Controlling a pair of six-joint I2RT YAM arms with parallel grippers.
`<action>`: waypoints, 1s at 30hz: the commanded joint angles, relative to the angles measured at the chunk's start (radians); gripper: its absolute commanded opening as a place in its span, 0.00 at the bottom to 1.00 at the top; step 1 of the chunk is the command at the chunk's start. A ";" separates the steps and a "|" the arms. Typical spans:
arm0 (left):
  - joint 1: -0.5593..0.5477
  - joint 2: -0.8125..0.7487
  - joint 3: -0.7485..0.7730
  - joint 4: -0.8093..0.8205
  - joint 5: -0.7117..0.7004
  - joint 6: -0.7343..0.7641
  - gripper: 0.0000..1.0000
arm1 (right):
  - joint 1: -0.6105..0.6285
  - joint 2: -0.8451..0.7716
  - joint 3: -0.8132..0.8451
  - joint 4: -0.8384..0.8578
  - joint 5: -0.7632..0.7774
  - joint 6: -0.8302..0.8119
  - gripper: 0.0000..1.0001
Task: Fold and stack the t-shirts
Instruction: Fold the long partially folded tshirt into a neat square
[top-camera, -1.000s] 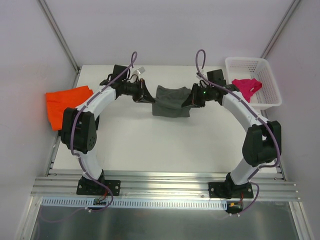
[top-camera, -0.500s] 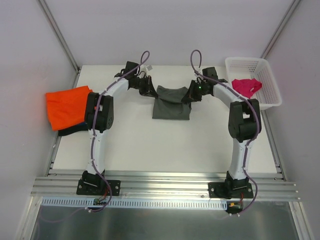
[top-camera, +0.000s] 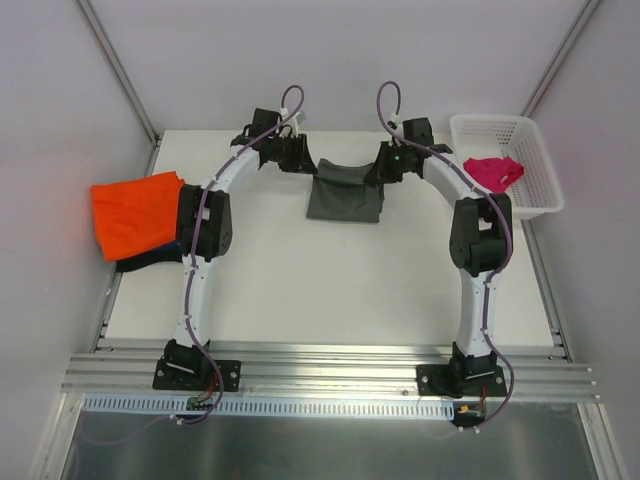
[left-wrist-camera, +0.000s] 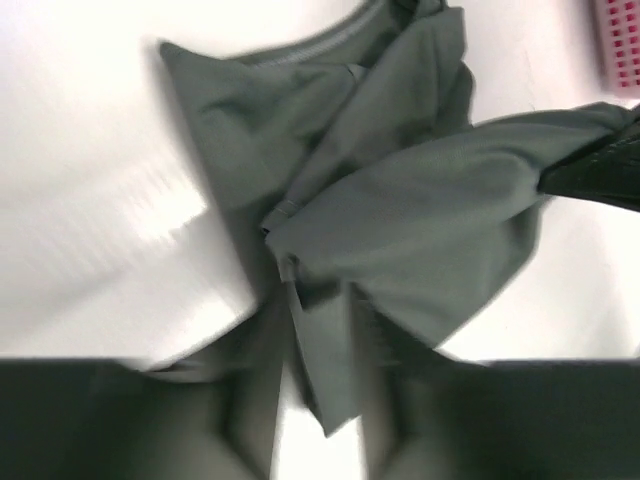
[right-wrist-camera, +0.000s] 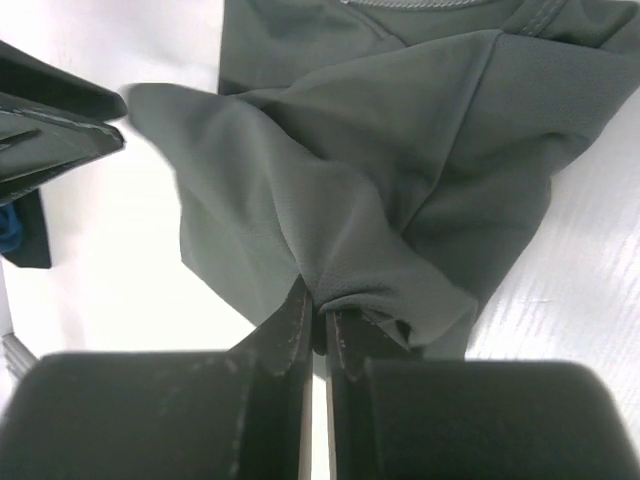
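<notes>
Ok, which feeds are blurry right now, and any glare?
Left wrist: motion-smeared, the left gripper and dark grey t-shirt soft, bright streaks on the table. Right wrist: sharp, weave visible where the right gripper pinches cloth. Top external: sharp, evenly lit, soft shadows only.

The dark grey cloth t-shirt (top-camera: 345, 197) lies far-centre on the white table (top-camera: 300, 290), between the left gripper (top-camera: 306, 165) and right gripper (top-camera: 379, 172). At the left edge, the bright orange cloth t-shirt (top-camera: 135, 212) overlies the navy cloth t-shirt (top-camera: 142, 263). Far right, the magenta-pink cloth t-shirt (top-camera: 492, 172) lies in the white plastic lattice basket (top-camera: 520, 130).
</notes>
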 joint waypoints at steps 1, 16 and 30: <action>0.000 0.021 0.061 0.015 -0.097 0.051 0.37 | -0.010 0.014 0.045 0.015 0.030 -0.040 0.00; -0.091 -0.560 -0.368 -0.153 -0.473 0.150 0.99 | 0.059 -0.232 -0.004 -0.010 0.094 -0.097 0.78; 0.036 -0.554 -0.332 -0.223 -0.258 0.109 0.99 | 0.085 -0.046 0.068 0.002 -0.040 0.050 0.78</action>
